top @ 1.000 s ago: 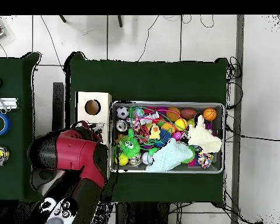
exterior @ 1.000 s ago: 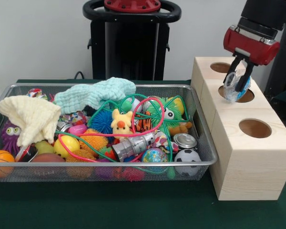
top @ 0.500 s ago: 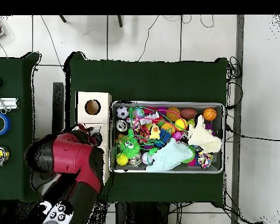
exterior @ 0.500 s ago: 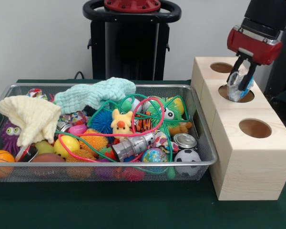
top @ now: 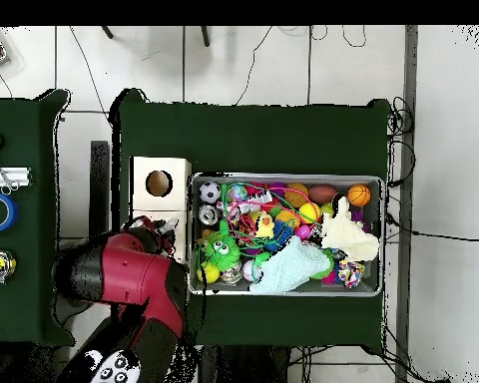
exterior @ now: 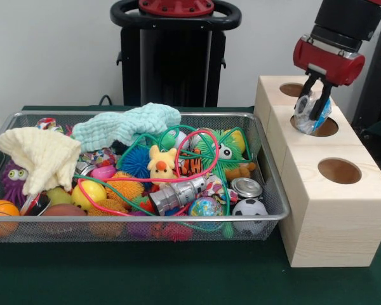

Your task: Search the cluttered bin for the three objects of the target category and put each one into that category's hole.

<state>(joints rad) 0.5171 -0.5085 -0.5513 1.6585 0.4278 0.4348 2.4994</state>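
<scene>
Gripping clear plastic (exterior: 314, 109), pincer (exterior: 312, 105) above middle hole (exterior: 315, 126)

Two camera views of one scene. The front view sits raised above the counter, facing down at an angle across a wire bin (exterior: 270, 213) of toys and a wooden block (exterior: 333, 216) with holes. The overhead view looks straight down from high above, taking in the whole counter (top: 253, 125) and surrounding floor (top: 448, 150). Both share the bin (top: 285, 179) and block (top: 139, 172).
</scene>
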